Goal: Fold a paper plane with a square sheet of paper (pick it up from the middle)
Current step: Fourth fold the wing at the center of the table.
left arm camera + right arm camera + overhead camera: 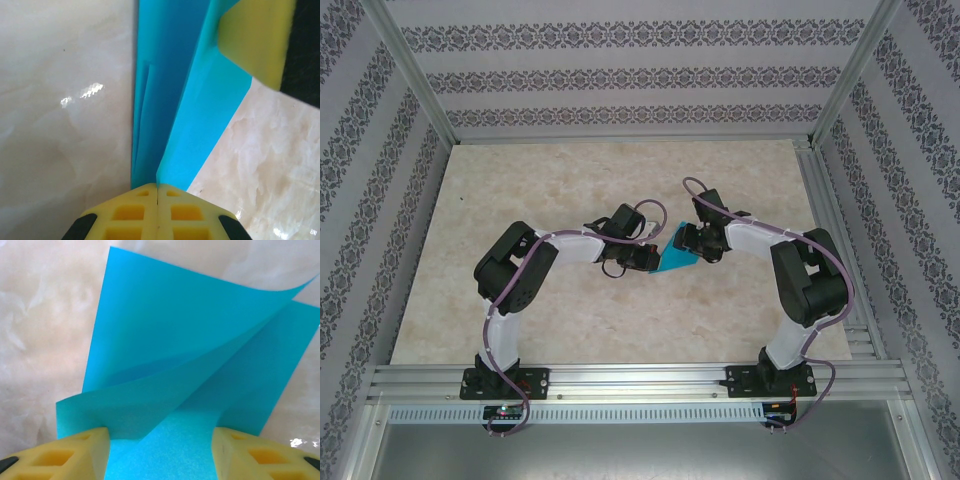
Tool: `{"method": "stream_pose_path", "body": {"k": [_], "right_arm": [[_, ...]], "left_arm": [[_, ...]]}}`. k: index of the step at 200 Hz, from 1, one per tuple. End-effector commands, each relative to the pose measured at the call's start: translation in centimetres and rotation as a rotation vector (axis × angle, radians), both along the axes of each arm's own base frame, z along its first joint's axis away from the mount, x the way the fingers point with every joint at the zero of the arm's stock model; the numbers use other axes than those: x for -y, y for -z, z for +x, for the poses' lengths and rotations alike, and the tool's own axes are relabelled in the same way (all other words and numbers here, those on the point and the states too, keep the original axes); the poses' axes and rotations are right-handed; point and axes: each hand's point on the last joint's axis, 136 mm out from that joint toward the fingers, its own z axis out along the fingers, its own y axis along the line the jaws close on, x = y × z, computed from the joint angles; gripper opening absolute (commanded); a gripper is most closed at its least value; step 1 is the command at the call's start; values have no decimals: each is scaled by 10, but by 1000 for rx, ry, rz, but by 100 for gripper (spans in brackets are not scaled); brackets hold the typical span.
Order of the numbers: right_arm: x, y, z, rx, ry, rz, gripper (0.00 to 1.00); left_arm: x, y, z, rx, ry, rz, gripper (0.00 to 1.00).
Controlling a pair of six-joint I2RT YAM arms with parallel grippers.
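Left wrist view: the left hand (157, 192) has its yellow foam fingers pressed tight together on the near edge of the thin teal-blue sheet of paper (170, 75), which runs straight ahead of it in creased layers. In the right wrist view the right hand (160, 440) stands with its fingers well apart. The sheet lies between them, and its upper layer curls upward just ahead. In the top view, the paper sits between both hands over the pale marbled worktop (570, 320).

Both arms bend inward, left pincer (157, 197) clamped shut, right pincer (160, 450) spread apart.
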Motion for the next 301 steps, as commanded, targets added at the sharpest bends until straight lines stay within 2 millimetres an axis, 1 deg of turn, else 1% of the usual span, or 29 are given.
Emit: {"method": "stream_pose_path", "body": {"k": [1, 69, 93, 125, 166, 239, 279, 301], "right_arm": [[9, -1, 10, 16, 4, -55, 57], [17, 10, 16, -7, 24, -98, 56], [25, 17, 13, -31, 47, -135, 55], [36, 31, 5, -85, 76, -182, 52], [41, 46, -2, -138, 86, -217, 50], [43, 63, -9, -184, 71, -245, 56], [51, 76, -18, -226, 83, -300, 59], [53, 83, -23, -251, 90, -321, 60]], "left_arm": [[3, 6, -7, -58, 1, 13, 0], [3, 8, -8, -73, 1, 16, 0], [3, 8, -7, -72, -4, 21, 0], [2, 9, -7, -72, -8, 26, 1], [0, 11, -8, -76, -13, 33, 1], [-2, 13, -9, -80, -16, 41, 1], [-3, 9, -7, -67, -22, 41, 2], [-3, 4, -7, -62, -24, 34, 5]]}}
